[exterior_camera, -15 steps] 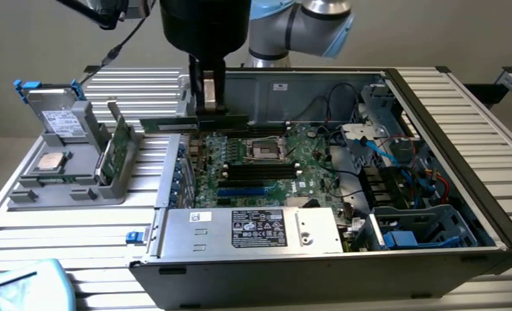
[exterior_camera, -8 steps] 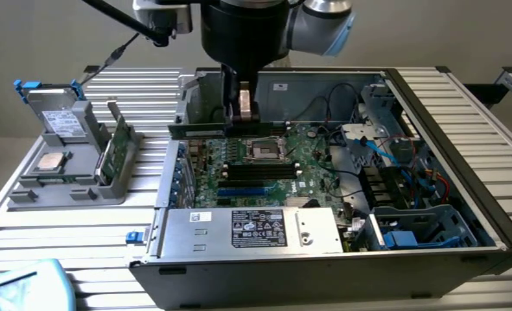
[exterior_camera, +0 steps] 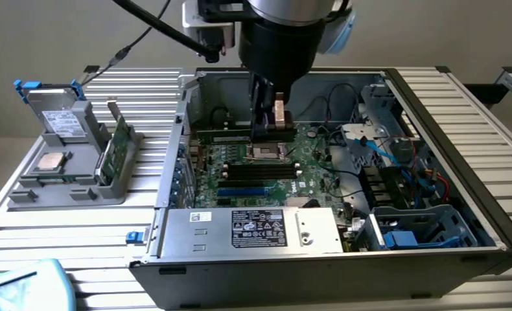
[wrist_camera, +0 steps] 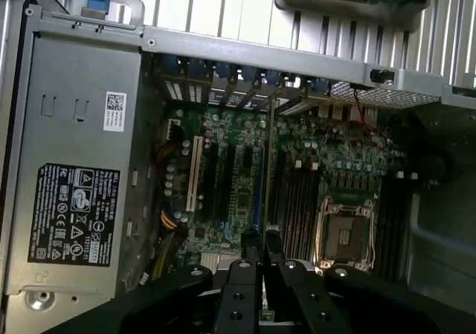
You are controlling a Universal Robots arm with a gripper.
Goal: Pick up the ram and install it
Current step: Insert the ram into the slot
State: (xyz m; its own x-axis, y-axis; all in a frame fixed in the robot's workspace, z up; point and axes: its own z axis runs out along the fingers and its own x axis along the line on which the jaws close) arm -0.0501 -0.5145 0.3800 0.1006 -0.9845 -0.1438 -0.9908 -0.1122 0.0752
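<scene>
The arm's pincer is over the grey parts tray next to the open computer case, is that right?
Not quite: the pincer is over the motherboard inside the open computer case, not over the tray, as the exterior view shows.

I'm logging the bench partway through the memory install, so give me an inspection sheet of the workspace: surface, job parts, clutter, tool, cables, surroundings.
Surface: slatted metal table with an open computer case lying on it.
Job's things: ram stick held above the motherboard; black memory slots look empty.
Clutter: grey tray holding a hard drive, a processor chip and an upright green card.
Tool: tool shut on the ram stick, inside the case.
Cables: blue and black cables on the case's side at the exterior view's right; thin black cable above the table.
Surroundings: plain wall.
</scene>
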